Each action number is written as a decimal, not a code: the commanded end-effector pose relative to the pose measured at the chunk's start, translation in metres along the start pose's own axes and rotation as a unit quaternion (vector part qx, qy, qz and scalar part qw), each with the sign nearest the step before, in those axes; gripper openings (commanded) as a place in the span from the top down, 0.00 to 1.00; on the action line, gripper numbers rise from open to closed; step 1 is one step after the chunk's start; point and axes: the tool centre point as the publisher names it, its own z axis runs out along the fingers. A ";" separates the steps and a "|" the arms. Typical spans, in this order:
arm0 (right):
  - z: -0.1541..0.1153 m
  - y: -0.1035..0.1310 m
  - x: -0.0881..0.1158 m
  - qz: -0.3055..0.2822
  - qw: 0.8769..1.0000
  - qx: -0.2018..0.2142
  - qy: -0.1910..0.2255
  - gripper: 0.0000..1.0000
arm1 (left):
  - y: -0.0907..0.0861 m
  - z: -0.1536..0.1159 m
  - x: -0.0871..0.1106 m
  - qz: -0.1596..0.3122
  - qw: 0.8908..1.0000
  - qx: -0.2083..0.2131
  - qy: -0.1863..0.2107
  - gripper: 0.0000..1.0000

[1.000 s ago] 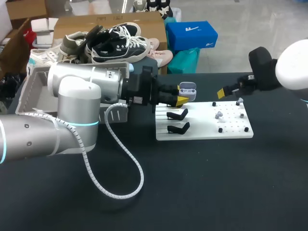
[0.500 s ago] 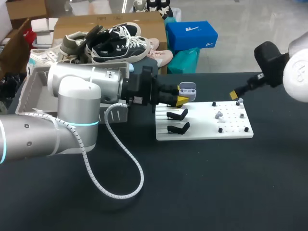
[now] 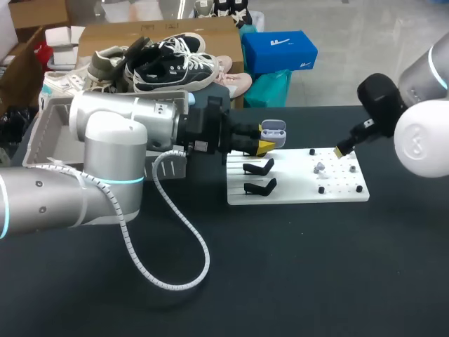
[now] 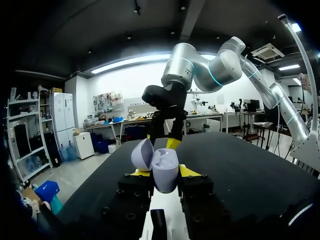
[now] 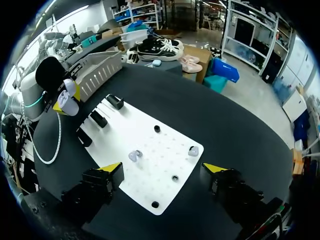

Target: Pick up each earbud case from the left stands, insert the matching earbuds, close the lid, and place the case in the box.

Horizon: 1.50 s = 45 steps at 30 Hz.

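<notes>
Your left gripper clamps the open case. Only the right wrist view shows your right gripper spread wide, with 2 earbuds at its 12 o'clock.

Black desk. A white board lies flat toward its far edge. A grey box stands left of the board.

Board lies on the table, right of centre. Three stands sit on its left part, one before another. Two earbuds rest on its right part, well apart, among pegs. Earbud case is clamped in my left gripper, above the board's left rear edge, behind the stands. My right gripper hangs over the board's right rear corner, one earbud beneath it. Box stands far left, behind my left arm. Cable loops on the table before that arm.
</notes>
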 end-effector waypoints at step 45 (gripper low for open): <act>0.042 -0.044 -0.003 0.052 0.996 0.058 0.048 0.22 | 0.000 0.000 0.000 0.000 1.000 -0.001 -0.001 1.00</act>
